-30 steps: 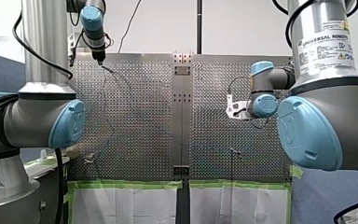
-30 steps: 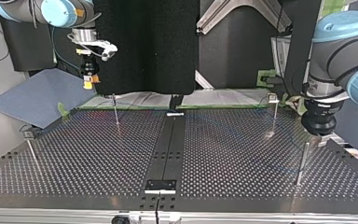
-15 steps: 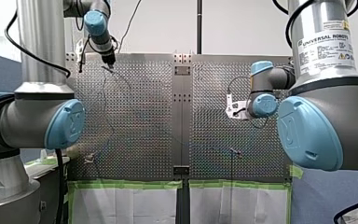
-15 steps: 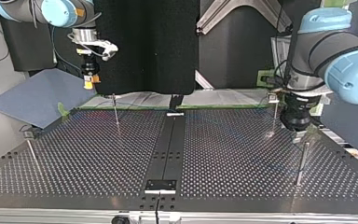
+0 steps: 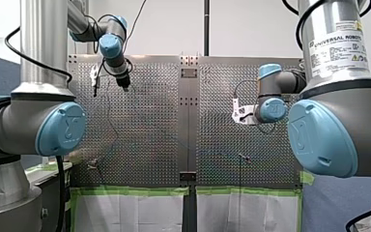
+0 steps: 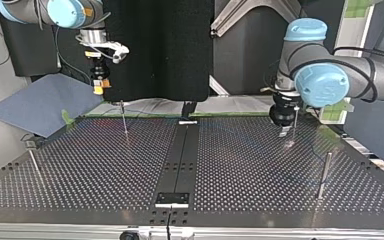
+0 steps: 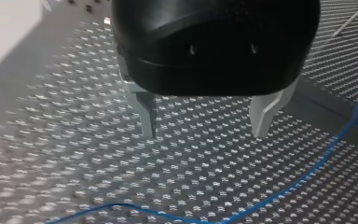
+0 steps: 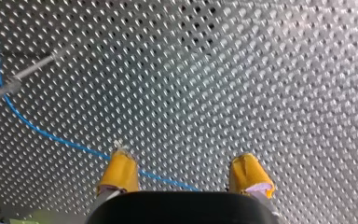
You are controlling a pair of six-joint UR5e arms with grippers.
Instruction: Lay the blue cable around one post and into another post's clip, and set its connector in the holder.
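The perforated table has broad free room across its middle and along its near edge in the top view. Our left gripper hangs low over the plate, metal fingers spread with nothing between them, and its black body hides the ground behind. Our right gripper stands higher, yellow pads apart and empty. The blue cable lies on the plate ahead of the left fingers. In the right wrist view it runs from a post to beneath one pad. We cannot make out its connector.
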